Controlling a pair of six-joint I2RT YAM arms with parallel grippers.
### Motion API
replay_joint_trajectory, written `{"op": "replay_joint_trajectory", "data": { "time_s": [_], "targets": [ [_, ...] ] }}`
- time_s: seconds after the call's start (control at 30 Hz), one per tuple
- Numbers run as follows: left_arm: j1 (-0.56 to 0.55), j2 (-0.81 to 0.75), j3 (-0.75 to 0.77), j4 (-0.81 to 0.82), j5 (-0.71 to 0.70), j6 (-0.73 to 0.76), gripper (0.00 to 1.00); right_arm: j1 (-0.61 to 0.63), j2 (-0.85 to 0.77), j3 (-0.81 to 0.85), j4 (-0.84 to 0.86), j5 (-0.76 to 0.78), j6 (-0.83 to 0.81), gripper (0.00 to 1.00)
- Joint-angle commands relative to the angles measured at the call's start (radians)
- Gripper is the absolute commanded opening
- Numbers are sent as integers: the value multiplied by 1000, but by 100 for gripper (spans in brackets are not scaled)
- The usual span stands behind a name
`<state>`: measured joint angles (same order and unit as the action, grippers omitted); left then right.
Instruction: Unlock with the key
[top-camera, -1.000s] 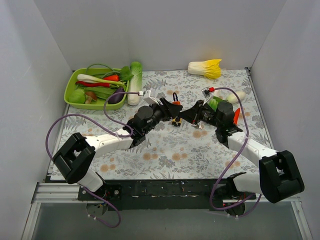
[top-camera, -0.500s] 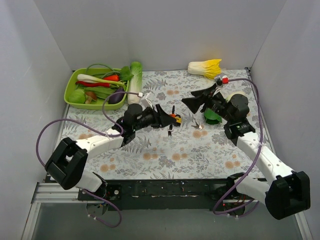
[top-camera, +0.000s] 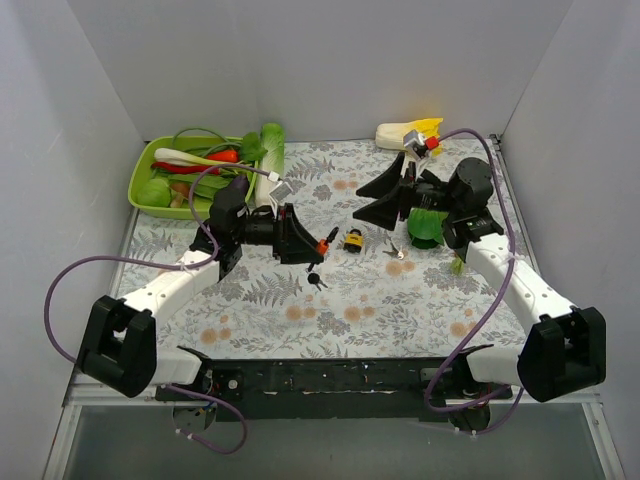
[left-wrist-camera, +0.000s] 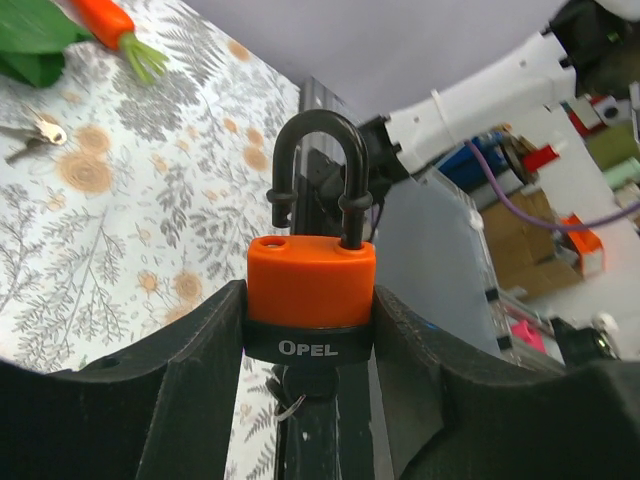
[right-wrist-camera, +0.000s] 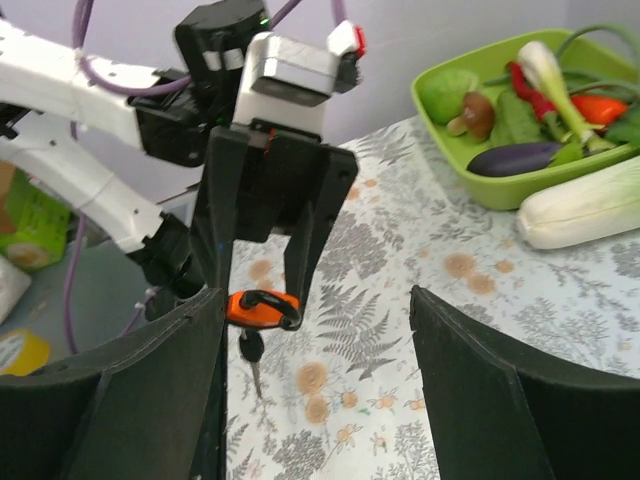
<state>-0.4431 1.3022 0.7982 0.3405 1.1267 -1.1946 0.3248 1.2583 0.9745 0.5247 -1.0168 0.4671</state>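
My left gripper (left-wrist-camera: 310, 335) is clamped on the orange padlock (left-wrist-camera: 311, 285) — key (right-wrist-camera: 252, 352) hanging under it, one shackle leg out. My right gripper (right-wrist-camera: 315, 350) is spread wide — holding nothing.

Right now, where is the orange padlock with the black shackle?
The orange padlock is clamped between the left arm's fingers, left of centre in the top view, with a small yellowish padlock lying just to its right.

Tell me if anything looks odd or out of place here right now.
The orange padlock in the left pincer has one shackle leg out of its hole, so it looks already open, with a key hanging beneath. Spare keys lie loose on the cloth.
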Motion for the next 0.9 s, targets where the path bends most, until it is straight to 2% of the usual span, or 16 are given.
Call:
{"op": "replay_joint_trajectory", "data": {
  "time_s": [0.0,0.07,0.2,0.57,0.87],
  "targets": [
    [63,52,6,92,243,-35,0,31,27,29,9,-137,10,81],
    [73,55,-1,112,255,-45,0,48,45,27,-11,-152,2,81],
    [75,57,6,29,249,18,0,115,98,33,-40,-181,-31,81],
    [75,57,-4,37,248,12,0,192,174,92,-123,-131,-124,78],
    [76,42,-17,37,182,10,0,230,168,72,-140,-129,-130,67]
  ]
}}
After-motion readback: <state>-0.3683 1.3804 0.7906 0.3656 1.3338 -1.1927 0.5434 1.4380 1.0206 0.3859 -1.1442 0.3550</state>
